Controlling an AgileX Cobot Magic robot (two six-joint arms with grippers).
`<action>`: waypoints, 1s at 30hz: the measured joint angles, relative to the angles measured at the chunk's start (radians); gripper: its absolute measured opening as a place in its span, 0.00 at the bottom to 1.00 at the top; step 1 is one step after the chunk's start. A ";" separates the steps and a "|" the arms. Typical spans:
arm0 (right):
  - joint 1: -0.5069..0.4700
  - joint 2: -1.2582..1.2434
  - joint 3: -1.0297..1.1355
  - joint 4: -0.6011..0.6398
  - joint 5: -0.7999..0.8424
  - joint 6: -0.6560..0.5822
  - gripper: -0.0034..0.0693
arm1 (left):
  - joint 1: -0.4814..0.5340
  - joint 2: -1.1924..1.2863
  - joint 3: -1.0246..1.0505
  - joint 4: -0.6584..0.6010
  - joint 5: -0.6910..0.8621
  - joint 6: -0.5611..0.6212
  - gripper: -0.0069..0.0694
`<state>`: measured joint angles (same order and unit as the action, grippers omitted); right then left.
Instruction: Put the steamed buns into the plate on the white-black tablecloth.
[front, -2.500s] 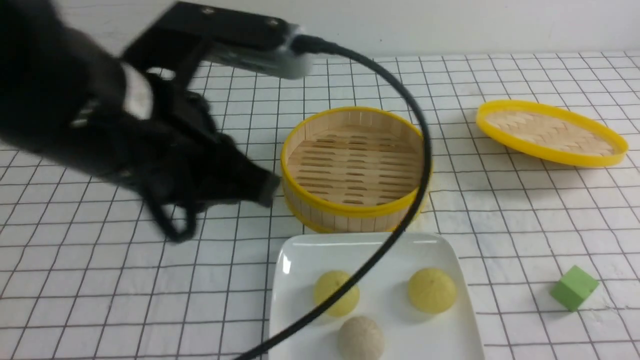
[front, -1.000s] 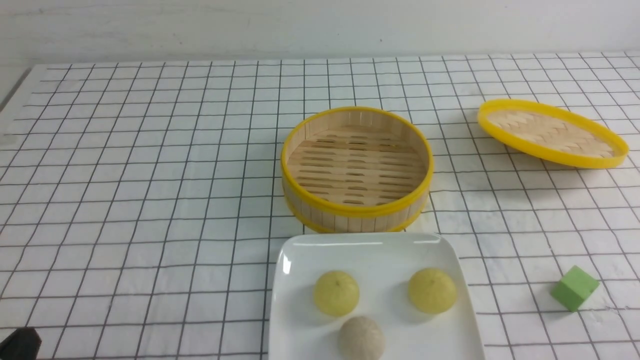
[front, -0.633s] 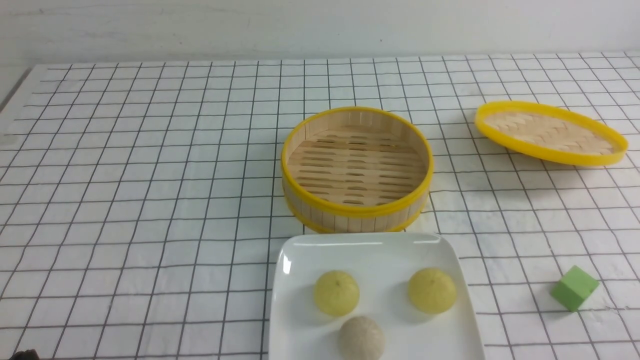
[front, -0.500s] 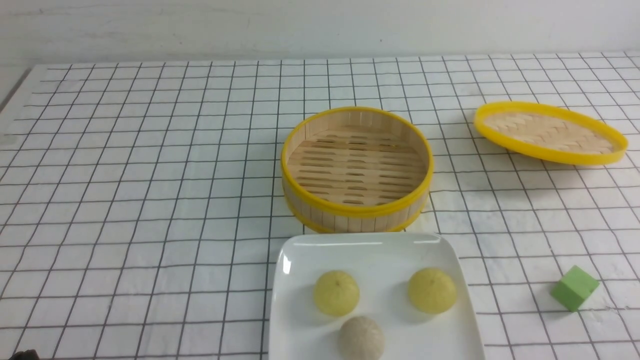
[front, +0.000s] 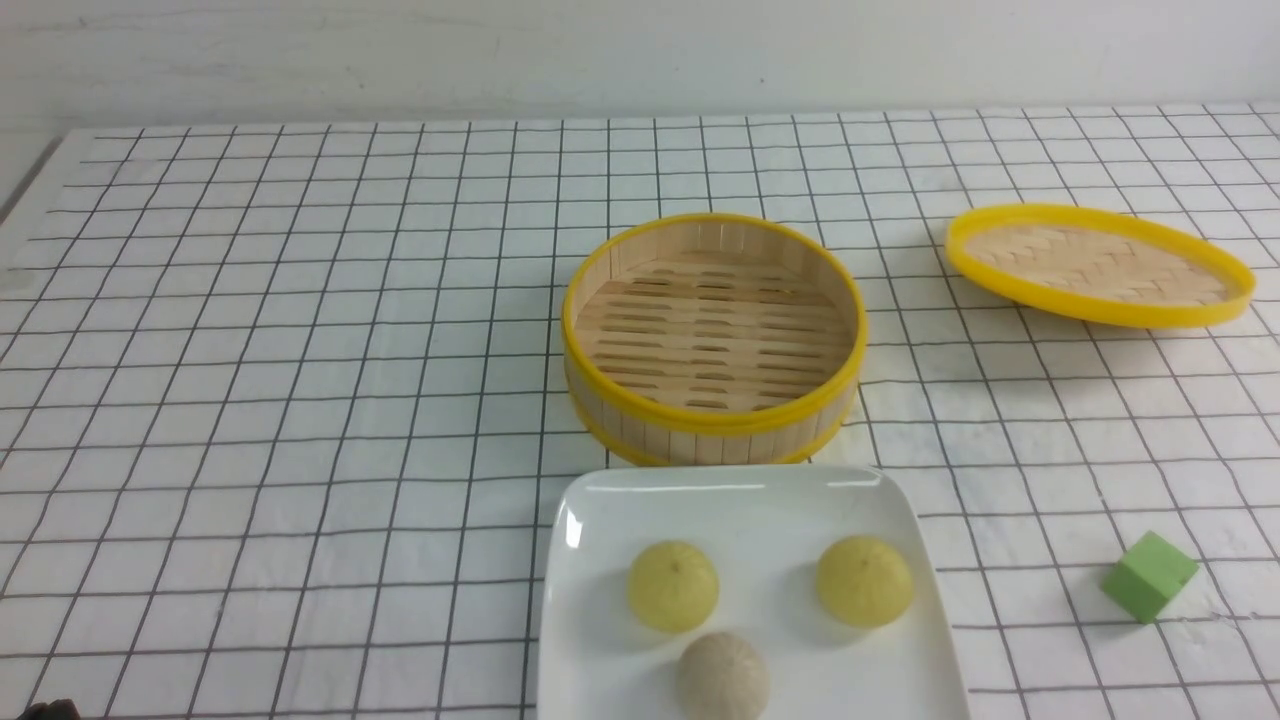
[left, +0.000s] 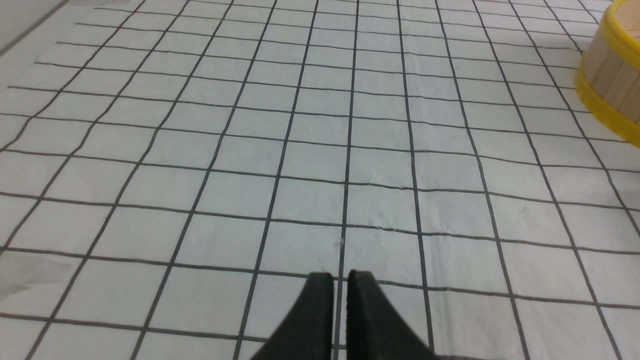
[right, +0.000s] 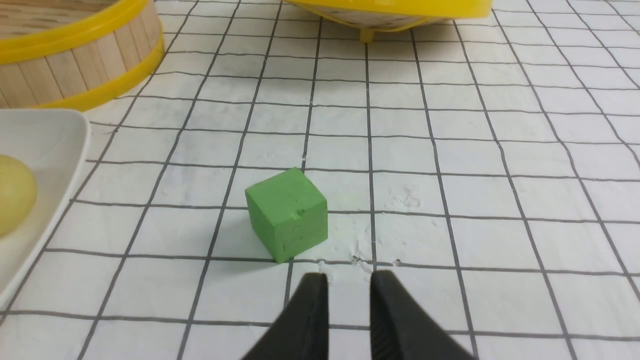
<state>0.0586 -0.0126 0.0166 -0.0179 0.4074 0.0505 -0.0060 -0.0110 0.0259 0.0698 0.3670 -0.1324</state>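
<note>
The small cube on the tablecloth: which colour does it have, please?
The cube is plain green; it shows best in the right wrist view.

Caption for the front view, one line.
White plate with two yellow buns and a beige bun, before a bamboo basket, green block to the right.

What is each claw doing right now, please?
Left claw: slightly open, holding nothing, over the white black-gridded cloth.
Right claw: open, holding nothing, beyond it a green block.
</note>
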 joint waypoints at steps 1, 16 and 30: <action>0.000 0.000 0.000 0.000 0.000 0.000 0.26 | 0.000 0.000 0.000 0.000 0.000 0.000 0.19; 0.000 0.000 0.000 0.000 0.000 0.000 0.28 | 0.000 0.000 0.000 0.001 0.000 0.000 0.21; 0.000 0.000 0.000 0.000 0.000 0.000 0.32 | 0.000 0.000 0.000 0.001 0.001 0.000 0.22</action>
<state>0.0586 -0.0126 0.0166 -0.0181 0.4074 0.0505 -0.0060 -0.0110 0.0259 0.0706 0.3681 -0.1324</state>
